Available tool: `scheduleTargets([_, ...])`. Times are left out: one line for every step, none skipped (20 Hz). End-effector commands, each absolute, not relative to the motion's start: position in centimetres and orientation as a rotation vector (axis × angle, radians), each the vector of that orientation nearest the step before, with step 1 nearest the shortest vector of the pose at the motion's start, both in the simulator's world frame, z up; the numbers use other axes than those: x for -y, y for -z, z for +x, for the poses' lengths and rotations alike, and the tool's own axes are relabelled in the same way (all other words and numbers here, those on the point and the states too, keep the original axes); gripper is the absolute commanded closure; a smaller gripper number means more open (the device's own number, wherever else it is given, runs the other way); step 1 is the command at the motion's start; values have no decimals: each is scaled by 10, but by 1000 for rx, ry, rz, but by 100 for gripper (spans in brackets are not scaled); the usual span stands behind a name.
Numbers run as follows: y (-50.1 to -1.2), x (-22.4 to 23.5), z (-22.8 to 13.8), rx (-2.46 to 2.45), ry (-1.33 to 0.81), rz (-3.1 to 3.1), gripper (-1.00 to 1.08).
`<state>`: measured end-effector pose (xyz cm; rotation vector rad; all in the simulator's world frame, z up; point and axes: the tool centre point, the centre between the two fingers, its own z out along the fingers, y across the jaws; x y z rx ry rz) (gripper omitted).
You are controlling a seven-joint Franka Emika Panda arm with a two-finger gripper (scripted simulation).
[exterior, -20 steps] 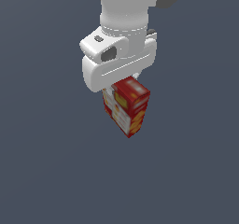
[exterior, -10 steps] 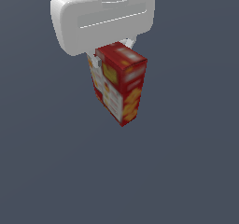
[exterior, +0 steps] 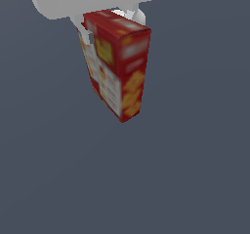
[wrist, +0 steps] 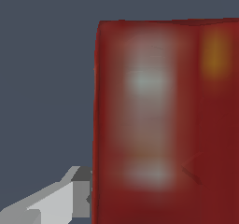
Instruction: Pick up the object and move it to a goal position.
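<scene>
The object [exterior: 117, 65] is a red carton with yellow-orange pictures and white label patches, hanging tilted in mid-air near the top of the exterior view. My gripper [exterior: 110, 26] is shut on its upper end, the white hand body cut off by the frame's upper edge. One grey finger [exterior: 84, 30] shows at the carton's side toward the exterior view's left, another finger [exterior: 139, 16] behind it. In the wrist view the object [wrist: 163, 120] fills most of the picture, blurred, with one fingertip [wrist: 77, 192] pressed against its edge.
A plain dark grey-blue ground [exterior: 185, 179] lies all around and beneath the carton. No other objects, containers or edges appear in either view.
The gripper has carried the carton upward and toward the exterior camera; both look larger and sit higher in the frame than a second ago. The grip is unchanged.
</scene>
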<state>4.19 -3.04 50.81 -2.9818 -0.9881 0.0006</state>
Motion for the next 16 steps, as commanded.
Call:
scheduleTargets([-518, 33, 42, 989, 0, -2982, 108])
scheduleTargets([-520, 34, 43, 989, 0, -2982, 108])
scheduleTargets([-523, 34, 43, 989, 0, -2982, 108])
scheduleTargets([-525, 35, 43, 989, 0, -2982, 108])
scheduleTargets([-527, 35, 43, 989, 0, -2982, 108])
scheduleTargets([-529, 36, 43, 989, 0, -2982, 108])
scheduleTargets([-530, 36, 44, 989, 0, -2982, 108])
scheduleTargets([-531, 36, 44, 989, 0, -2982, 108])
scheduleTargets([-532, 37, 44, 989, 0, -2982, 108])
scheduleTargets([-533, 37, 44, 989, 0, -2982, 108])
scheduleTargets([-534, 37, 44, 989, 0, -2982, 108])
scheduleTargets([-535, 37, 44, 989, 0, -2982, 108])
scheduleTargets([-535, 37, 44, 989, 0, -2982, 108])
scheduleTargets([-535, 38, 44, 989, 0, -2982, 108])
scheduleTargets([-535, 38, 44, 989, 0, -2982, 108])
scheduleTargets([-536, 38, 44, 989, 0, -2982, 108])
